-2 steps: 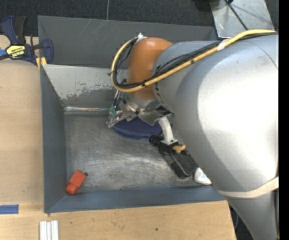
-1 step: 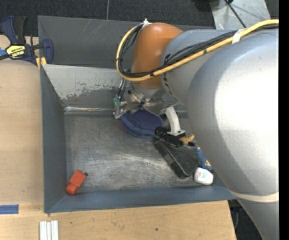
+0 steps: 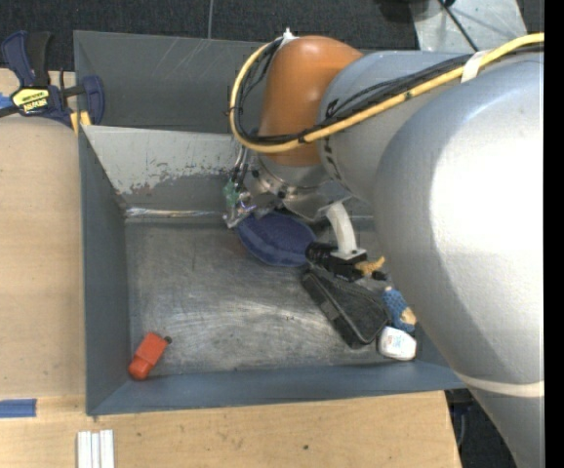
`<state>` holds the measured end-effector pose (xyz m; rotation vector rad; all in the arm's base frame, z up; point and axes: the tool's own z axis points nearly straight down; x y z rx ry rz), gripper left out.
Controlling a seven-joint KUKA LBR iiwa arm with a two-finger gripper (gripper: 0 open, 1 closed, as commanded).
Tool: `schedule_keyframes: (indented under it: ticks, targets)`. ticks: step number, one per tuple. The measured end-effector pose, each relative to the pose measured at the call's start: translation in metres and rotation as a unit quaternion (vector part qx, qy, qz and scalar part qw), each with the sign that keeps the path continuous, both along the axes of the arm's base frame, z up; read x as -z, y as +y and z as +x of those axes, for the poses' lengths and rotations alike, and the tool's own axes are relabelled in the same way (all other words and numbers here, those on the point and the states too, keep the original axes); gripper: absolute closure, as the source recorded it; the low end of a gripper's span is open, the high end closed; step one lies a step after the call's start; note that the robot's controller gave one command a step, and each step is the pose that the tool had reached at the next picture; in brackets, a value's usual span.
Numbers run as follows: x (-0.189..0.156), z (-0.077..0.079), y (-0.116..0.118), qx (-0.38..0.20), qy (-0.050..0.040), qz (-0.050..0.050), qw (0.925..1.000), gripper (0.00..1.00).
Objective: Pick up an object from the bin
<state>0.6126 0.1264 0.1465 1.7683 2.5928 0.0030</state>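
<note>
- Camera view, nearest edge first: a small orange block (image 3: 148, 355) lies alone at about 7 o'clock in the bin (image 3: 101, 291), close to the near wall and well apart from everything else.
- At about 4 o'clock there is a small heap. A little white thing (image 3: 397, 343) lies against the near wall, and a flat black brush-like thing (image 3: 345, 305) points back towards the centre. A small blue-and-yellow piece (image 3: 396, 306) sits just beside the two.
- Farther in, at about 1 o'clock from the bin's centre, a dark blue rounded thing (image 3: 277, 239) rests on the floor. A white curved piece (image 3: 342, 230) lies just beside it at its 3 o'clock.
- The gripper (image 3: 246, 201) sits at the blue thing's 11 o'clock edge, low in the bin and under the arm's orange cover (image 3: 297, 91). The cover hides the jaws, so it cannot be told whether they are released or clenched, and nothing can be seen between them.
- The step in hand looks like placing the gripper for a grasp, with the blue rounded thing the likeliest target because it is nearest.
- The next move would call for the jaws to straddle that rounded edge squarely without pushing it into the white piece, then close and lift straight up.
- No brand, label or writing can be read on anything in the bin.
</note>
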Motion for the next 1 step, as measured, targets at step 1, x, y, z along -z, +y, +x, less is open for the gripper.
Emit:
schedule_keyframes:
  ticks: [1]
  targets:
    - [-0.048,0.0014,-0.0006,-0.002,-0.0008,0.0,1.0,1.0]
